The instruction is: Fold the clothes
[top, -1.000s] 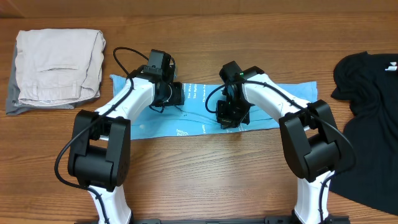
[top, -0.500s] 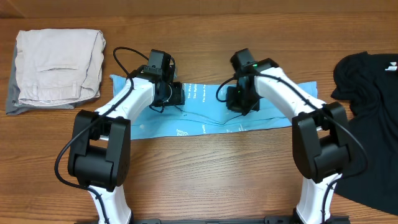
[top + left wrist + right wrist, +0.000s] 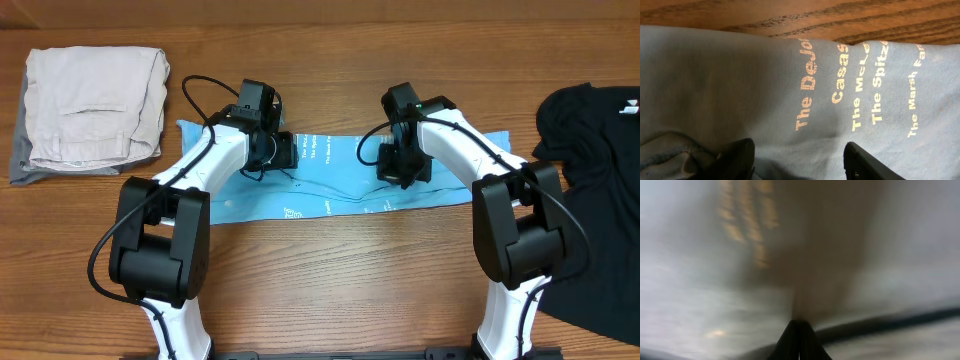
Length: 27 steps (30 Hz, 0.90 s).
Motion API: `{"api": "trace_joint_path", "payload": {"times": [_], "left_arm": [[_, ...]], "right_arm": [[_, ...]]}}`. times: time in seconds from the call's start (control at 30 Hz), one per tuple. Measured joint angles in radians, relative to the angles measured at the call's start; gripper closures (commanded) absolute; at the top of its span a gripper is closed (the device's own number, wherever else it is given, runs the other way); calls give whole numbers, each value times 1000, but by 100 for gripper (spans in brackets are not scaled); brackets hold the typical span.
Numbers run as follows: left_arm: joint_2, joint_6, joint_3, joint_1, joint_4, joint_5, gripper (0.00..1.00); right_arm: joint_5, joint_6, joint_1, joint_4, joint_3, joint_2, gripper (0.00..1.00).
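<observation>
Clothes [image 3: 320, 188] lie as a flat strip on table [image 3: 350, 290].

- The wooden table [image 3: 330, 300] showed brown grain running left to right.
- A light blue T-shirt [image 3: 330, 185] lay across its middle as a long flat strip, printed side up.
- A folded beige garment [image 3: 95, 105] sat at the far left on a grey garment [image 3: 20, 160].
- A black garment [image 3: 590, 200] lay crumpled at the right edge.
</observation>
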Motion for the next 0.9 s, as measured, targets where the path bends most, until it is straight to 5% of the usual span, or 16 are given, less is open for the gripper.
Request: {"api": "trace_joint_path", "payload": {"times": [0.9], "left_arm": [[0, 0, 0, 0, 0, 0, 39]], "right_arm": [[137, 35, -61, -308, -2, -12, 96]]}}
